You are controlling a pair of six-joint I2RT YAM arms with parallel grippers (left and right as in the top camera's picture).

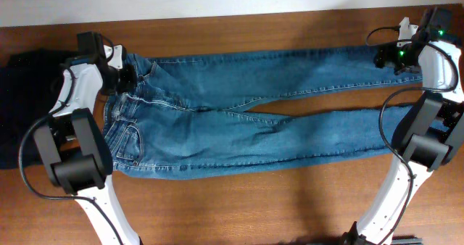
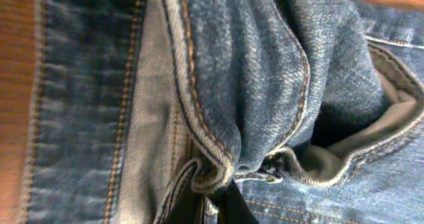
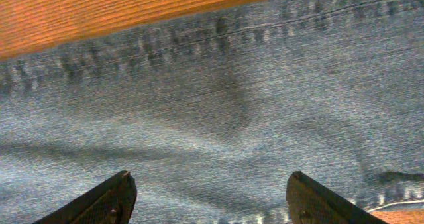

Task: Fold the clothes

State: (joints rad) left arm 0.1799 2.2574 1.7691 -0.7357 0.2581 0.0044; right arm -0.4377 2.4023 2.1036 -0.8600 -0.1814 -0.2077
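**Denim lies crosswise, a hand at each end**

Denim governs the coming move: the medium-blue denim jeans [image 1: 239, 122] lie flat on the brown wooden counter [image 1: 290, 201]. Their long axis runs from the robot's left to its right, with the waistband [image 1: 119, 122] at the left and both legs reaching right. A black garment [image 1: 22, 107] sits apart, beyond the waistband, and is no part of this.

Each arm is nearest its own end of the cloth. The left hand [image 1: 125, 78] is at the far corner of the waistband. Its wrist view shows the fingertips pressed together [image 2: 222, 204], with a bunched fold of stitched denim caught between them, so it appears to be pinching the jeans there.

The right hand [image 1: 395, 56] is over the hem end of the far leg [image 1: 304, 67]. It is spread wide [image 3: 212, 204], with one dark finger [image 3: 99, 201] on each side of the picture and flat denim directly beneath. Nothing is gripped. The leg's stitched far edge and bare wood lie just beyond the fingertips.

The two hands therefore line up along the far long edge of the jeans, and the rest of the cloth lies toward the robot. By my reading, the right hand must close on that edge before both ends can be drawn toward the near leg.
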